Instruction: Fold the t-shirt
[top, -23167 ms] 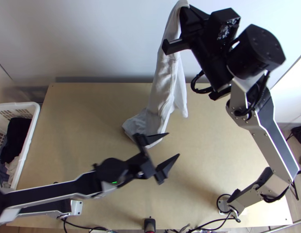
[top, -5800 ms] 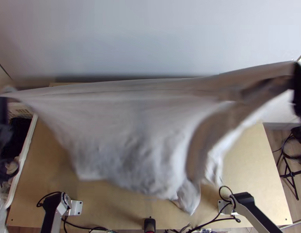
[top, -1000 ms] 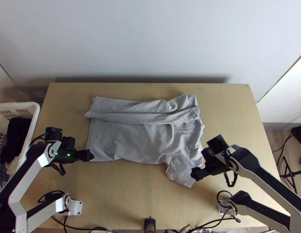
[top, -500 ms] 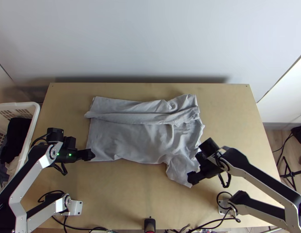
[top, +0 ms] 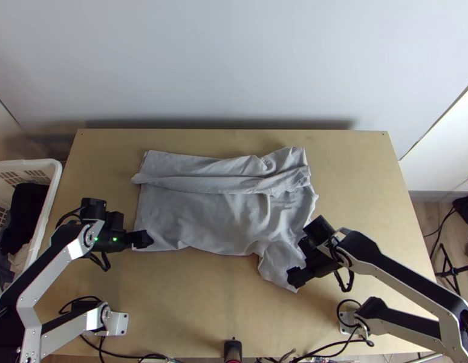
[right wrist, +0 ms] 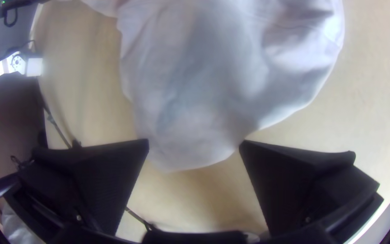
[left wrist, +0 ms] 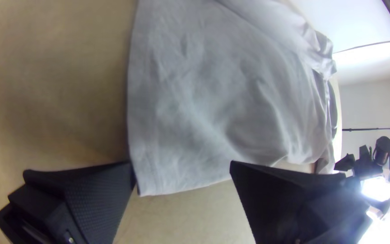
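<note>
From my station I saw the grey t-shirt (top: 216, 218) lying broad and mostly spread on the light wooden table (top: 361, 181). A long strip of its cloth lay folded over across the part toward the wall (top: 234, 66), with small creases and a bit of bunching at the end nearer the right arm's side. One sleeve (top: 276, 260) stuck out toward the table's near edge, a little rumpled. My left gripper (top: 143, 239) was at the shirt's near corner on the left arm's side, low over the cloth in the top view. Through its wrist camera I saw the left gripper (left wrist: 183, 166) open, its two black fingers well apart, with the corner of the cloth in the gap and one finger right beside the shirt's straight edge. My right gripper (top: 295, 277) was at the end of that sleeve. In its own wrist view the right gripper (right wrist: 195, 144) was open too, fingers spread wide, with the sleeve's rounded end in view between them. I couldn't tell whether either one's fingers touched the fabric. Off beyond the table's left side I had the white basket (top: 52, 181), with dark clothes (top: 28, 206) and some paler cloth inside.
</note>
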Controlling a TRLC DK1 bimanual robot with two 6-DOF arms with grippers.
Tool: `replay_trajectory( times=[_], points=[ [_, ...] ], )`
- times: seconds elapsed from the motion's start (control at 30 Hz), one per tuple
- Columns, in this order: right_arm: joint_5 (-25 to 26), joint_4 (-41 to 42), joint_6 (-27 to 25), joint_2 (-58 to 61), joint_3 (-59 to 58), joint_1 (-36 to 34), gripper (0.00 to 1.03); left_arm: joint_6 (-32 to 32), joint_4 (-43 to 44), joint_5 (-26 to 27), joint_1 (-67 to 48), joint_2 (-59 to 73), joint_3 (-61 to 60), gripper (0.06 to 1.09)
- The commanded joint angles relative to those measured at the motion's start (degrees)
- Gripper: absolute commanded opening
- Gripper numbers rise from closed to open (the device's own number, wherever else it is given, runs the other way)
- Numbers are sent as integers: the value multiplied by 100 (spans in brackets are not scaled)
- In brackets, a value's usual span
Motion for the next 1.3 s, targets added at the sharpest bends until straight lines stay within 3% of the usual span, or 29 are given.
replay_trajectory(
  times=[0.0, 0.03, 0.07, 0.1, 0.13, 0.43, 0.7, 1.0, 1.27],
  points=[
    [3, 54, 24, -44, -7, 26, 80, -114, 89, 59, -426, 187, -53, 99],
    [11, 133, 24, -71, 2, 26, 67, -131, 63, 59, -505, 161, -53, 79],
    [38, 273, 15, -97, -7, 8, 46, -219, 133, 59, -532, 170, -53, 47],
    [64, 414, -38, -132, -16, 8, 17, -369, 247, 59, -523, 187, -70, 9],
    [134, 519, -82, -159, 2, 17, 3, -378, 230, 59, -523, 179, -79, 10],
    [407, 616, -99, -238, 160, -53, 3, -773, 230, 323, 57, -533, 149, 10],
    [424, 432, -82, 131, 1592, -545, 3, -1256, 274, 833, 945, -560, 870, 10],
    [433, 607, -91, 632, 2884, -1038, 3, -1546, 318, 833, 892, -270, 1512, 10],
    [433, 1012, 24, 1046, 3271, -1618, 3, -1810, 546, 789, 769, 513, 1969, 10]
  ],
)
